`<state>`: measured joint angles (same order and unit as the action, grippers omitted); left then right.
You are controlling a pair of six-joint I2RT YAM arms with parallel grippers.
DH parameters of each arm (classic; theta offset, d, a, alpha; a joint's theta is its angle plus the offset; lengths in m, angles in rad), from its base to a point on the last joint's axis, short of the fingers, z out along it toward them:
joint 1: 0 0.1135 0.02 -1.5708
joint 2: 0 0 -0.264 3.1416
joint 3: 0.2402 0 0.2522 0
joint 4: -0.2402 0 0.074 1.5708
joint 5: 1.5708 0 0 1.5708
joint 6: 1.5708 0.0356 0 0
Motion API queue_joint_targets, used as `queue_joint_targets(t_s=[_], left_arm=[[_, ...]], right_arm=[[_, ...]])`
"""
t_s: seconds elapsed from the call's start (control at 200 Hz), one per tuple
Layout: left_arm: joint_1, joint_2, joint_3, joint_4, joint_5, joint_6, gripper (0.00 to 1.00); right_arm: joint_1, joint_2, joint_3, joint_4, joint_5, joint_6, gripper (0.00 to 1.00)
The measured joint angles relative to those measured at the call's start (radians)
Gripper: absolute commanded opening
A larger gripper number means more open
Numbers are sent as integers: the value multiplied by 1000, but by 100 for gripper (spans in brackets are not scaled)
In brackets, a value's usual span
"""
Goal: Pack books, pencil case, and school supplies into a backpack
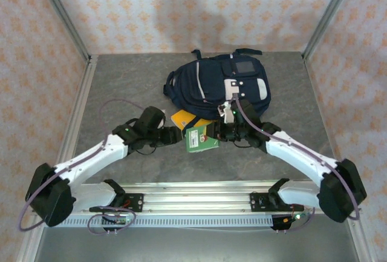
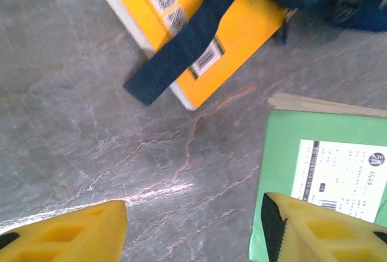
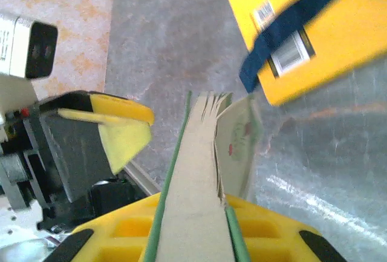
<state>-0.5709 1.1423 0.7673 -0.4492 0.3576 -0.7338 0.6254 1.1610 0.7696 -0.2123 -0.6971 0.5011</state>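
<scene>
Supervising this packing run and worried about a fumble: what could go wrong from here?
1. The right jaws pinch the small green softcover book by one edge, pages fanning; it could slip or bend.
2. A navy fabric strap lies across the orange-yellow softcover book; lifting that book may snag the navy-blue fabric backpack.

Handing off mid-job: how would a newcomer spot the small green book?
Start at the large navy-blue fabric backpack in the top view. Two thin softcovers sit at its near edge. Take the small green softcover book with the white printed label, not the larger orange-yellow book under the strap.
</scene>
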Motion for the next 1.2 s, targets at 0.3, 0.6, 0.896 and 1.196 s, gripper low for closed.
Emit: queue_joint_targets(t_s=[0.3,0.6,0.896,1.196], left_arm=[[121,-62,114,-42,153,-57,66],[127,-56,176,-6,327,-166,73],[159,15,205,77,507,-212,77],[159,26,161,206,553,-310,81]], right_arm=[[133,-136,83,-79,297,-674,0],[311,-182,-12,71,589,-1453,0],[394,-256,-134,218,688,-1867,1],[432,-264,-151,319,765,-1995,0]])
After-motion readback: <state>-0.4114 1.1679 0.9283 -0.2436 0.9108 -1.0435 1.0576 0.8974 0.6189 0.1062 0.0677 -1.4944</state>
